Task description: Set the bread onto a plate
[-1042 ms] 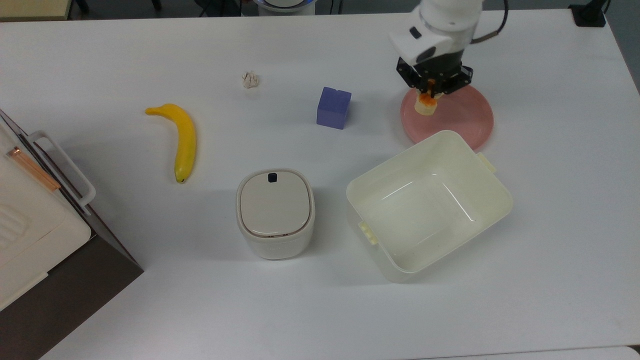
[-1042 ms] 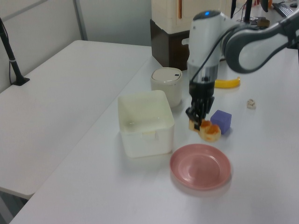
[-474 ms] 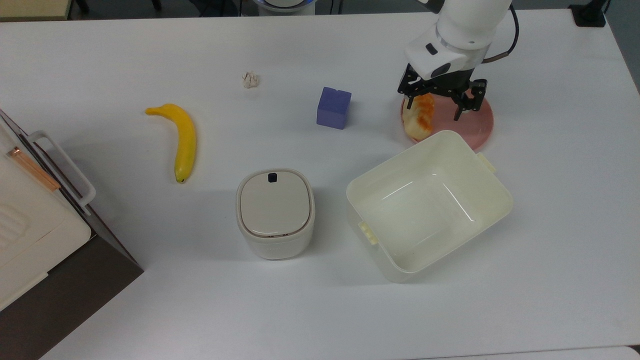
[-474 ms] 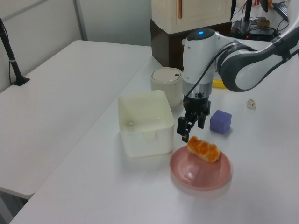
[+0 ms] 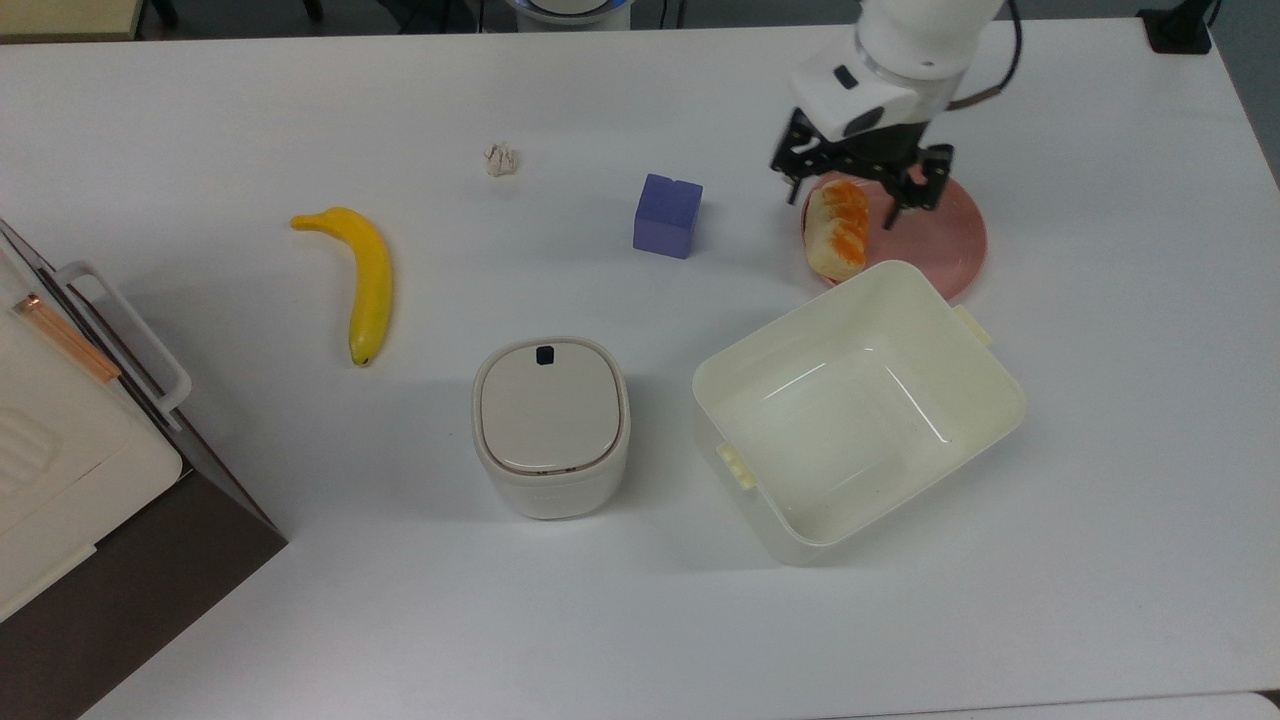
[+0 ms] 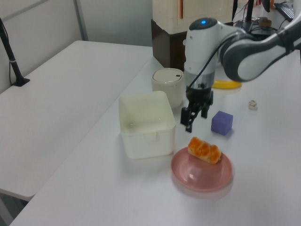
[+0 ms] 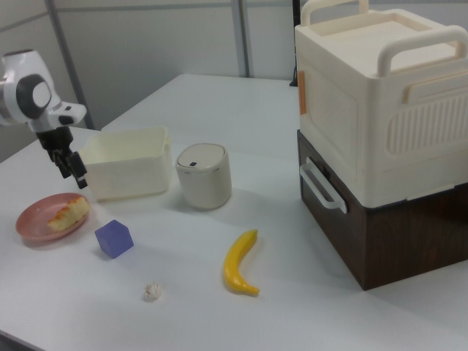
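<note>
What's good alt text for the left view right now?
A small orange-topped toy bread loaf lies on a round pink plate on a white table, with the robot arm's black end effector open and empty above it. A cream rectangular tub sits beside the plate, a blue cube behind it.

The top view looks straight down on the table (image 5: 150, 120). The left view and right view look obliquely from opposite ends. All share the plate (image 5: 940, 240) (image 6: 207, 176) (image 7: 33, 219) and tub (image 5: 860, 410) (image 6: 146, 125) (image 7: 124, 161).
</note>
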Available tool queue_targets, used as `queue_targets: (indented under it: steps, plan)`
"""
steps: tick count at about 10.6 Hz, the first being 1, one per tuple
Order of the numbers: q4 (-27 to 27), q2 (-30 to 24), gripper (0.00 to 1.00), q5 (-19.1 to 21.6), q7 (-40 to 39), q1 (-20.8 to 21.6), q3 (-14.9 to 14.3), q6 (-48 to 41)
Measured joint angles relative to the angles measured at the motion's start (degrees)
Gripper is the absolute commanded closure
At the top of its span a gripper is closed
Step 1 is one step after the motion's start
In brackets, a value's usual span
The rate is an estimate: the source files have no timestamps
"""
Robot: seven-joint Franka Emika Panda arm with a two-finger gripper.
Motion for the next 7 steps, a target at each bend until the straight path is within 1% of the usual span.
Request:
queue_targets:
  steps: [1, 2, 5, 6, 7]
  plan:
    - [0.2, -2.0, 0.0, 0.0, -4.9, -2.3, -0.3, -5.4]
    - [0.2, -3.6, 0.0, 0.0, -9.1, -4.9, -0.4, -8.5]
    - [0.3, -8.5, 0.0, 0.0, -25.6, -18.0, -0.6, -14.0]
    - [0.3, -10.5, 0.0, 0.0, -28.4, -22.1, -0.7, -15.0]
    - [0.3, -12.4, 0.0, 0.0, -29.7, -25.3, -0.8, -15.6]
